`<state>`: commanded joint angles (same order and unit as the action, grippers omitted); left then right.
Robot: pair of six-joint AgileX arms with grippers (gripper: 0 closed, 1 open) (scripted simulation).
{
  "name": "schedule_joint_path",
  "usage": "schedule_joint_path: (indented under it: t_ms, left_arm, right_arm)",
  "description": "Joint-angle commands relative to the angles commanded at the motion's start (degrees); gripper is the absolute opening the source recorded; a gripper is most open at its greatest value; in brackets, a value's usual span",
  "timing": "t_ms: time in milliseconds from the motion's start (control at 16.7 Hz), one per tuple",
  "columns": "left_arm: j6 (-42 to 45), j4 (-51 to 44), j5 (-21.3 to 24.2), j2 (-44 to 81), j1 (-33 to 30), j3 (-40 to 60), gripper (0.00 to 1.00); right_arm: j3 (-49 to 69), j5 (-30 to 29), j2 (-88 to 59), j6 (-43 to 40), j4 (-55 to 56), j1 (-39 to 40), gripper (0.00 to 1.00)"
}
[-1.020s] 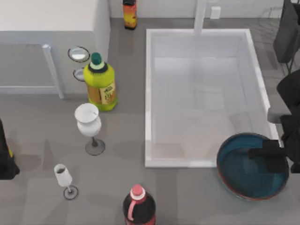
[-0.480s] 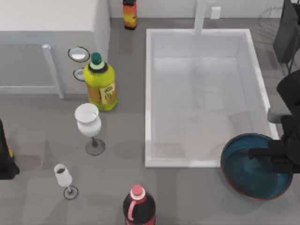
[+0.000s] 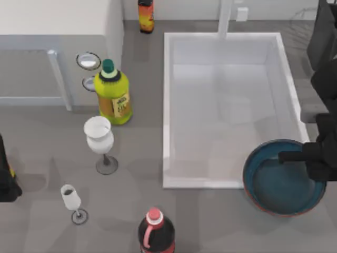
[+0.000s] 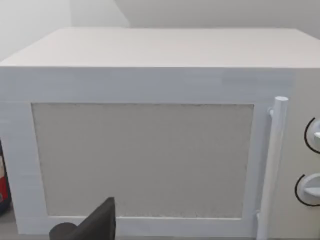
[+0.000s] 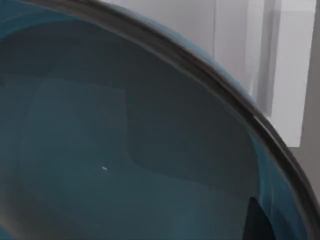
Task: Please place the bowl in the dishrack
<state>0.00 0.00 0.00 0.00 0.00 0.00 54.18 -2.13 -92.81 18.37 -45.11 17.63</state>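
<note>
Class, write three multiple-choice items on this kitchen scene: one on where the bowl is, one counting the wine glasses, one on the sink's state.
1. Where is the bowl?
A. at the sink's near right corner
B. beside the microwave
C. on the dishrack

2. How many wine glasses?
A. one
B. two
C. four

3. The sink holds:
A. bottles
B. nothing
C. the bowl

Key: 1 A, with the right end effector over its rim; 2 B, a large glass and a small glass; 3 B, its basin is bare.

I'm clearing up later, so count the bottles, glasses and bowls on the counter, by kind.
Bottles: 3: yellow-green, dark red-capped, orange-labelled.
Glasses: 2: large, small.
Bowls: 1: teal bowl.
Total: 6.
</note>
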Motion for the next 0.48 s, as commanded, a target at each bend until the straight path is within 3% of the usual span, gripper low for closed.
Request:
schedule_joint_path:
  t_ms: [480]
  left_arm:
    - [0.0, 0.0, 0.0, 0.0, 0.0, 0.0, 1.00]
  right_arm:
    - [26.4, 0.1, 3.5, -0.4, -32.3, -0.4, 0.00]
